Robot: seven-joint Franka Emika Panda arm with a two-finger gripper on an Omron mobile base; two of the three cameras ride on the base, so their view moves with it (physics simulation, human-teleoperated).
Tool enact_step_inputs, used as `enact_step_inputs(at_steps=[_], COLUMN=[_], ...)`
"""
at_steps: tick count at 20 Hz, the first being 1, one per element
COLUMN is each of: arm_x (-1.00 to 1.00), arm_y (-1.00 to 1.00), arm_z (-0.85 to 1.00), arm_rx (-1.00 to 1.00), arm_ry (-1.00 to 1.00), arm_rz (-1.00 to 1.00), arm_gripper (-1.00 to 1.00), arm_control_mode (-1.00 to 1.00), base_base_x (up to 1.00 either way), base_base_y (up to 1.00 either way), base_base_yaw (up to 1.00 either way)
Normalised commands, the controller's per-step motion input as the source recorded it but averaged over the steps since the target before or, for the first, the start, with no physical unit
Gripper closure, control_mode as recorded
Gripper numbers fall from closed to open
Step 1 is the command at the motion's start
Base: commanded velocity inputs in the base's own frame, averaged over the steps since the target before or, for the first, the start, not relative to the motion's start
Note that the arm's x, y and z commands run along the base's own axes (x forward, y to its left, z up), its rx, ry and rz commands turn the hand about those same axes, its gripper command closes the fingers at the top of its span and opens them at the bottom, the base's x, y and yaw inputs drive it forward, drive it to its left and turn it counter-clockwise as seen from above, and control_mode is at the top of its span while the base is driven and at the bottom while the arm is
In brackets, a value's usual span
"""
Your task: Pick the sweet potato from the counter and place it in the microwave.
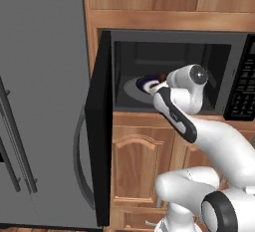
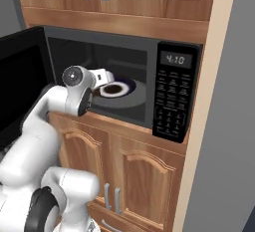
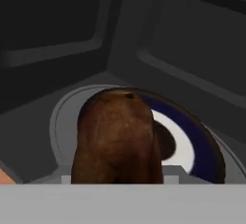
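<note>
**Brown sweet potato carried over the microwave plate**

Brown and oblong, the sweet potato sits pinched between the fingers of the gripper, which is reached through the open front of the microwave. In the hand view the potato rises right in front of the camera, hanging over a white plate with a dark blue rim that rests on the round grey turntable. The plate lies near the middle of the turntable, so a release here would likely land the potato on it rather than on the bare cavity floor. Whether the potato already touches the plate cannot be told; the dark patch on the white is the plate's own brown centre.

The black door stands swung wide to the left, leaving the arm a free path in. The keypad sits at the right edge of the microwave, clear of the arm. Judged from this, what remains is lowering, letting go and backing out.
</note>
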Motion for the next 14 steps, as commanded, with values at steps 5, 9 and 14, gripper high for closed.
enact_step_inputs(at_steps=[5, 9, 14], arm_x=[0.48, 0.30, 0.28], arm_y=[0.00, 0.00, 0.00], arm_z=[0.00, -0.15, -0.23], arm_rx=[-0.01, 0.00, 0.00], arm_ry=[-0.02, -0.07, -0.01], arm_rz=[0.00, 0.00, 0.00], arm_gripper=[1.00, 1.00, 1.00], arm_control_mode=[-1.00, -1.00, -1.00], base_base_x=[0.00, 0.00, 0.00], base_base_y=[0.00, 0.00, 0.00], base_base_yaw=[0.00, 0.00, 0.00])
